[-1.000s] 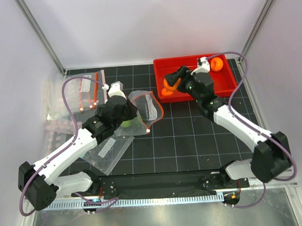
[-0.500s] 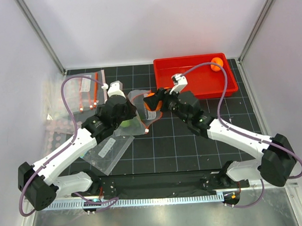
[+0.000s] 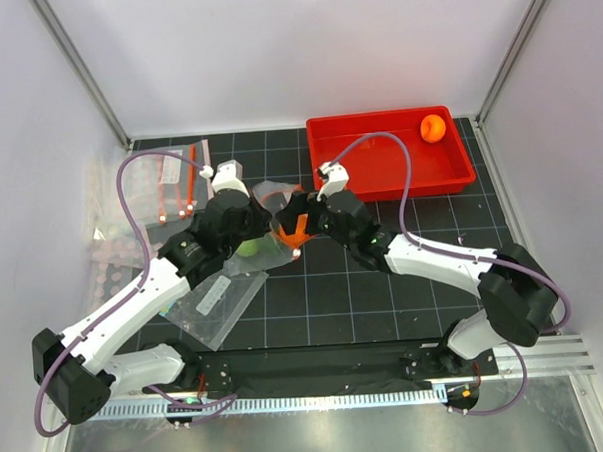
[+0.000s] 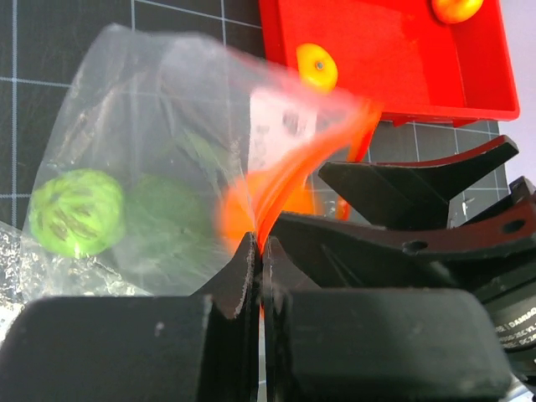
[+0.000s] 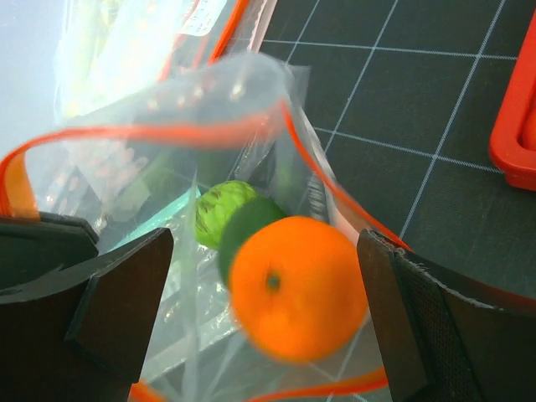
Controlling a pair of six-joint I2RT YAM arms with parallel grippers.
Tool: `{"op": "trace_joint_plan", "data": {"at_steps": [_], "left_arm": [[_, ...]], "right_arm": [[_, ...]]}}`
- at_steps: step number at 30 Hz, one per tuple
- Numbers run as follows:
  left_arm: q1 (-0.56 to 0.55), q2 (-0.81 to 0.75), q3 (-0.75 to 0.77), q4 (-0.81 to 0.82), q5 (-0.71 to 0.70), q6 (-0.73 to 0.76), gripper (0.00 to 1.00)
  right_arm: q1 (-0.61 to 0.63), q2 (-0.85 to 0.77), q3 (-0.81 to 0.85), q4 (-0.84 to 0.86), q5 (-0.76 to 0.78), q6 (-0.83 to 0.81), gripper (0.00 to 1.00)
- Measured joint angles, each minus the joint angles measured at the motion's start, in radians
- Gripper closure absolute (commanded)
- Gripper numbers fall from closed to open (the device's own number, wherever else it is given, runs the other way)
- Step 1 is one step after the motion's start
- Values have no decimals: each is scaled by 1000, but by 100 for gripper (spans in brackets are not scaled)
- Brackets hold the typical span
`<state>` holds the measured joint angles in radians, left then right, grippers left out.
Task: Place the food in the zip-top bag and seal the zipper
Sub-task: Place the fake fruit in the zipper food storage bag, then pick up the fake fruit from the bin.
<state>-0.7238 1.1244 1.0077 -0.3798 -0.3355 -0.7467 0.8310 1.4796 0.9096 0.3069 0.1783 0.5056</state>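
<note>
Observed: left tool (image 4: 258,247) pinched shut on the zipper (image 4: 310,159). The zip-top bag (image 4: 126,100) is judged limp and slippery, best held along that strip. The right tool (image 5: 264,280) gapes wide, with the orange fruit (image 5: 293,285) loose between its fingers.

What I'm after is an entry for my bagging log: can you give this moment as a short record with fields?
left gripper: shut on the zipper, holding the zip-top bag open
right gripper: open at the bag's mouth
orange fruit: loose between the right jaws
in bag: bumpy light green fruit, dark green fruit
red tray: two orange fruits
seal: open
</note>
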Motion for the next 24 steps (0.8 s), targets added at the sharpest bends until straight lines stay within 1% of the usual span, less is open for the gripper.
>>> {"op": "trace_joint_plan", "data": {"at_steps": [7, 11, 13, 15, 18, 21, 24], "left_arm": [[1, -9, 3, -12, -5, 0, 100], [1, -10, 3, -22, -14, 0, 99], [1, -10, 4, -23, -16, 0, 99], [1, -10, 4, -25, -17, 0, 100], [1, -10, 3, -29, -21, 0, 100], [1, -10, 3, -29, -23, 0, 100], [1, -10, 3, -28, -20, -3, 100]], "right_arm": [[10, -17, 9, -11, 28, -20, 2], [6, -68, 44, -99, 101, -45, 2], [-16, -101, 67, -130, 127, -59, 2], [-76, -136, 81, -147, 129, -59, 2], [-232, -154, 108, -158, 126, -38, 0], [-378, -121, 140, -165, 138, -10, 0], [-486, -50, 174, -169, 142, 22, 0]]}}
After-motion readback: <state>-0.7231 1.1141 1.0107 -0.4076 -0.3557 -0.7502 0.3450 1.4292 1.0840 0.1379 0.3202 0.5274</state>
